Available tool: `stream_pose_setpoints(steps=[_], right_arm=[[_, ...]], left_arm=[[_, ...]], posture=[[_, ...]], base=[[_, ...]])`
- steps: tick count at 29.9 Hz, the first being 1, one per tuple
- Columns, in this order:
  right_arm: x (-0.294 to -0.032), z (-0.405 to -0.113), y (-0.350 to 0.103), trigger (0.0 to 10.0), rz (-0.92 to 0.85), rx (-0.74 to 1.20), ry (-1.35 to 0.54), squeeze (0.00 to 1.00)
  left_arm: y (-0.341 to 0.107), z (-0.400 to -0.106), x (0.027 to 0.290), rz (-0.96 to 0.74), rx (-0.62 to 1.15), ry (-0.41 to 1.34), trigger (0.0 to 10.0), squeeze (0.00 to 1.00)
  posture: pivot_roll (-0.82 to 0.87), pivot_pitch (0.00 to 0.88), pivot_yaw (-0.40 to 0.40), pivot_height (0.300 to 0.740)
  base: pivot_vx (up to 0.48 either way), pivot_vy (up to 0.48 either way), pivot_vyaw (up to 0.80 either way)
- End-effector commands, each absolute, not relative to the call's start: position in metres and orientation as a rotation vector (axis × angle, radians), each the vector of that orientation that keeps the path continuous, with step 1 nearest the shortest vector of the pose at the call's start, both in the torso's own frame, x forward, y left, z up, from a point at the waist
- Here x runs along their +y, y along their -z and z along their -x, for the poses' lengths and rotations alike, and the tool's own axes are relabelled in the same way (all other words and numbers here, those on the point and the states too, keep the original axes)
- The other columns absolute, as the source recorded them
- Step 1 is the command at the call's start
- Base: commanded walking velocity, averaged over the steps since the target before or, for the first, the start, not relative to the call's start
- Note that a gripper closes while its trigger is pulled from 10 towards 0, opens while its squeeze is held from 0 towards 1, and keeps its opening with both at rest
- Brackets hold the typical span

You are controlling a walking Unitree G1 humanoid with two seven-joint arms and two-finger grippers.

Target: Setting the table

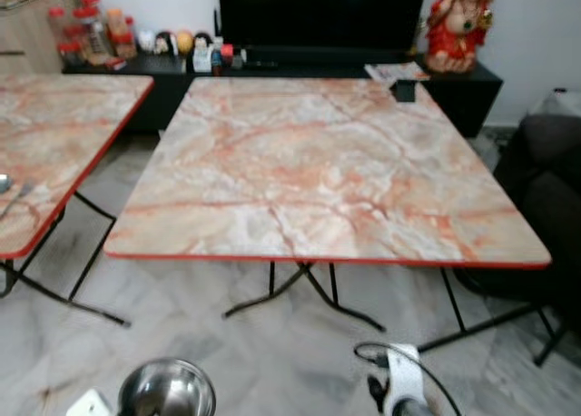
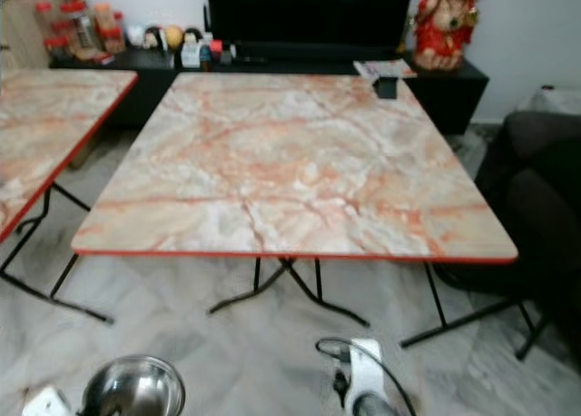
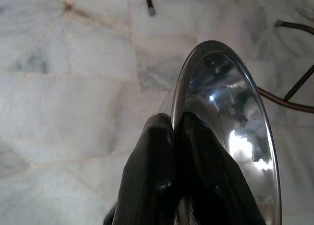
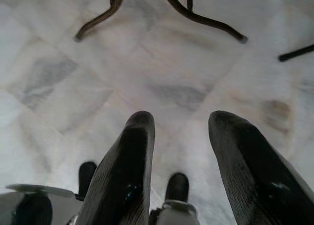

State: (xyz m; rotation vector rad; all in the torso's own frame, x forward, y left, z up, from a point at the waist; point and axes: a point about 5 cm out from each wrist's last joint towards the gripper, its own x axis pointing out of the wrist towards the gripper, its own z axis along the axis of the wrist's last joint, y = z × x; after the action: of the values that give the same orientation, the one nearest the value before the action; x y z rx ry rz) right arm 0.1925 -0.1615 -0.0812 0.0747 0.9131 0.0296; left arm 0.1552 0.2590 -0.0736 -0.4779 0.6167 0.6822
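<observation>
- A side table [image 1: 54, 134] is sitting at the far left with cutlery [image 1: 7, 191] lying on its edge, likely the stock for the setting.
- The left gripper [image 3: 171, 124] is pinching the rim of a steel bowl [image 1: 166, 391], carrying it low over the floor [image 1: 272, 352], just short of the table's near edge.
- The big marble table [image 1: 318, 162] is lying straight ahead, its near half bare, probably where the bowl goes.
- The right gripper [image 4: 179, 122] is hanging over the floor with fingers parted, holding nothing, free to help.
</observation>
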Motion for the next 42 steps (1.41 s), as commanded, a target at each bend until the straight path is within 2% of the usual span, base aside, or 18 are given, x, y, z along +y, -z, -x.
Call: stream_pose_setpoints(steps=[1, 10, 33, 42], right_arm=[[-0.168, -0.195, 0.0794, 10.0, -0.054, 0.903, -0.016, 0.0], [-0.1681, -0.1961, 0.0789, 10.0, -0.067, 0.903, -0.014, 0.0], [-0.1728, -0.1952, 0.0793, 10.0, -0.054, 0.916, -0.005, 0.0], [-0.1741, -0.1952, 0.0792, 10.0, -0.041, 0.921, -0.01, 0.0]], left_arm=[[0.073, -0.1592, 0.2567, 0.469, 0.624, -0.662, 10.0, 0.0], [0.073, -0.1592, 0.2556, 0.468, 0.62, -0.662, 10.0, 0.0], [0.0751, -0.1581, 0.251, 0.446, 0.643, -0.62, 10.0, 0.0], [0.0756, -0.1577, 0.2489, 0.443, 0.644, -0.614, 10.0, 0.0]], posture=[[0.02, 0.0, -0.001, 0.732], [0.02, 0.0, -0.01, 0.732], [0.0, 0.0, -0.007, 0.732], [0.0, 0.0, -0.01, 0.732]], base=[[0.382, 0.0, 0.0], [0.39, -0.229, 0.24], [0.0, 0.0, 0.0], [0.0, -0.294, 0.0]])
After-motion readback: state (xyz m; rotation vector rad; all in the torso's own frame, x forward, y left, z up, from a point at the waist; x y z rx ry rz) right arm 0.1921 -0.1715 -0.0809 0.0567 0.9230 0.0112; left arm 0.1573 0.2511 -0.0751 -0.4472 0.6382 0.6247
